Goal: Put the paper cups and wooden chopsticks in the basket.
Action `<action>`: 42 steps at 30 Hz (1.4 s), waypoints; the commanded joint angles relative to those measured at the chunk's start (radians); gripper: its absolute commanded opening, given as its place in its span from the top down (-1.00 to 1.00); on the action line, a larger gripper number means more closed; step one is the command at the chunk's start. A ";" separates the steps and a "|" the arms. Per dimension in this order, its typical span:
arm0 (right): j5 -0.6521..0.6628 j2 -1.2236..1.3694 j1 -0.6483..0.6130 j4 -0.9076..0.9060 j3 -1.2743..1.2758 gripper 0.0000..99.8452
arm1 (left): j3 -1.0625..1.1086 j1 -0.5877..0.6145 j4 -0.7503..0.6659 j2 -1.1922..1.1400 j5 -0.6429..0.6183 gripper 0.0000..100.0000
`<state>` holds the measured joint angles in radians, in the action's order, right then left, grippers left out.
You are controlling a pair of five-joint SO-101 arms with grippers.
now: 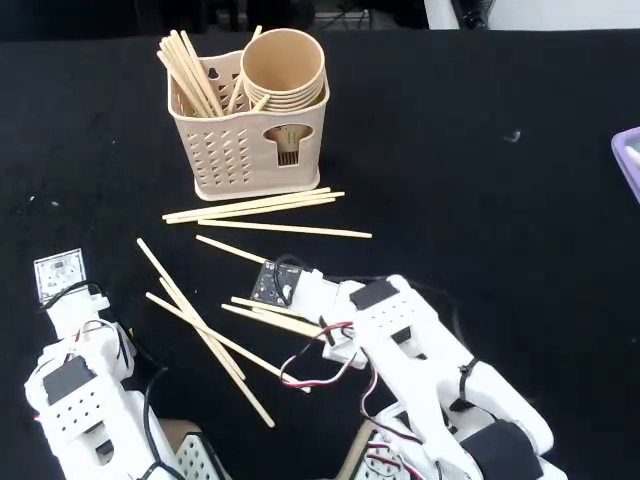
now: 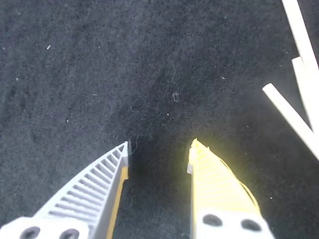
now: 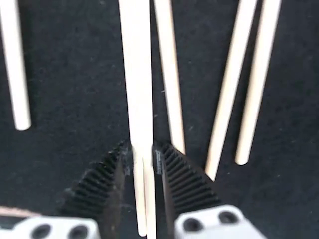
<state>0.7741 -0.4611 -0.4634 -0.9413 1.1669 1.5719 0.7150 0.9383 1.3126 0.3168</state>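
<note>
The black table [image 1: 480, 200] carries a beige perforated basket [image 1: 245, 150] far left, wooden chopsticks [image 1: 255, 205] scattered nearer, and a purple container [image 1: 628, 160] at the right edge.

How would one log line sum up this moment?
right gripper: shut on chopsticks | left gripper: open, empty | paper cups: in basket | loose chopsticks: on table

Right gripper [image 3: 142, 148] tight (left gripper [image 2: 159, 144] part open)
</note>
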 commanded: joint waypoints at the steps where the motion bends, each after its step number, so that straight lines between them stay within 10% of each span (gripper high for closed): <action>1: -0.020 -0.122 0.003 -0.132 -0.068 0.98 | -0.008 -0.005 -0.003 0.003 0.006 0.60; 8: -0.080 -0.536 0.003 -0.373 -0.265 0.98 | -0.008 -0.005 -0.003 0.003 0.006 0.60; 20: -0.292 -0.618 0.005 -0.173 -0.380 0.98 | -0.008 -0.005 -0.003 0.003 0.006 0.60; 26: -0.292 -0.492 0.230 -0.175 -0.229 0.97 | -0.065 -0.013 0.037 -0.005 -0.002 0.58; 31: -0.288 -0.544 0.482 -0.181 -0.154 0.97 | -0.407 -0.025 0.361 -0.006 -0.002 0.48; 42: -0.364 -0.717 0.571 -0.049 0.177 0.98 | -0.687 -0.446 0.457 -0.275 -0.232 0.46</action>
<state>0.4626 -1.1331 0.1059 -1.0779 1.2727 0.9874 0.4097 1.4170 1.1945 0.2125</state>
